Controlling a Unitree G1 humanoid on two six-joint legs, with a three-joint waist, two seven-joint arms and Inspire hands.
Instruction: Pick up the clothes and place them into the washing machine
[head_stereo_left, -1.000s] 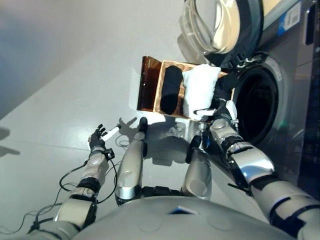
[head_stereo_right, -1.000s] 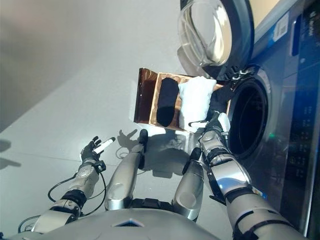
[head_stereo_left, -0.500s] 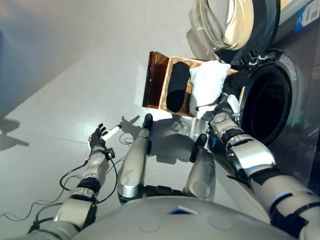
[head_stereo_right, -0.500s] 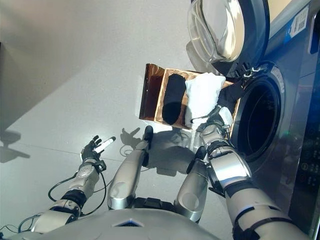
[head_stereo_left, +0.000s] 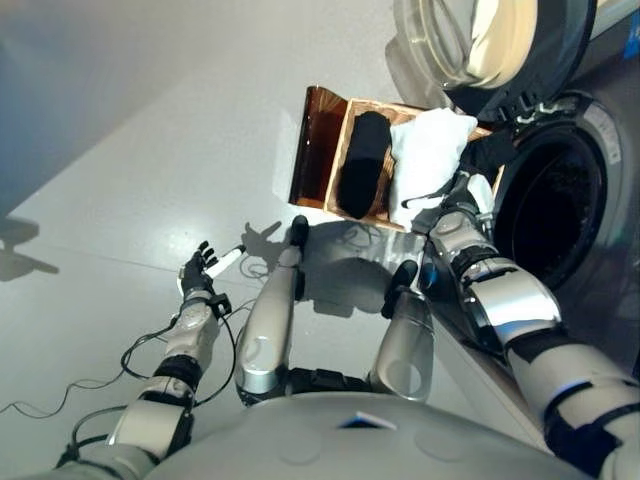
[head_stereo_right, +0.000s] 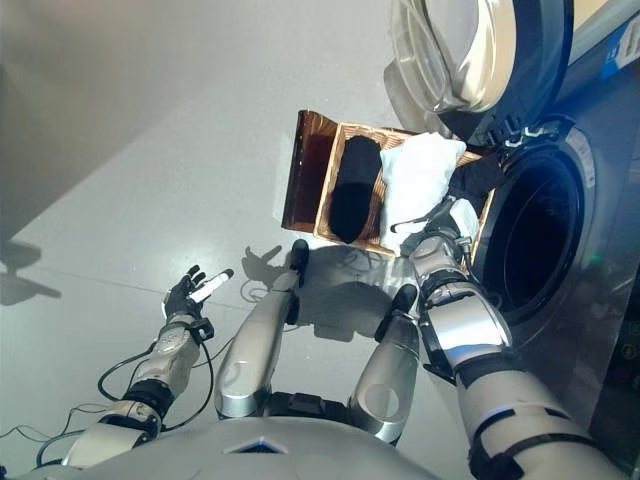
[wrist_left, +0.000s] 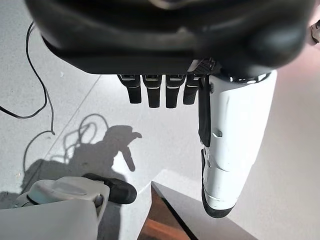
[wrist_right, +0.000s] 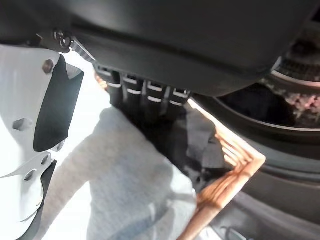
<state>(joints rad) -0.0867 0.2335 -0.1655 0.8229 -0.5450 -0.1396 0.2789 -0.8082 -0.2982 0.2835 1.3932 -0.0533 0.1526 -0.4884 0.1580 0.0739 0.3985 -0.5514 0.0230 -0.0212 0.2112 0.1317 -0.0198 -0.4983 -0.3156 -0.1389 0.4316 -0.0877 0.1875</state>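
A brown wicker basket (head_stereo_left: 322, 150) stands on the floor by the washing machine. In it lie a black garment (head_stereo_left: 362, 165) and a white garment (head_stereo_left: 430, 155). My right hand (head_stereo_left: 466, 196) rests at the basket's near right corner, on the edge of the white garment (wrist_right: 125, 195). Its fingers (wrist_right: 147, 95) point slantwise down between the pale cloth and a dark cloth, with the thumb held apart, gripping nothing. My left hand (head_stereo_left: 198, 272) hovers open and empty over the floor, far to the left.
The washing machine's drum opening (head_stereo_left: 555, 215) gapes just right of the basket. Its round door (head_stereo_left: 480, 40) is swung open above the basket. Grey floor (head_stereo_left: 150, 150) stretches left of the basket. In the right wrist view the basket's wicker corner (wrist_right: 227, 182) lies beside the drum rim.
The whole picture has shifted, so the camera moved. My right hand stays at the white garment's near corner. The left hand has kept its place.
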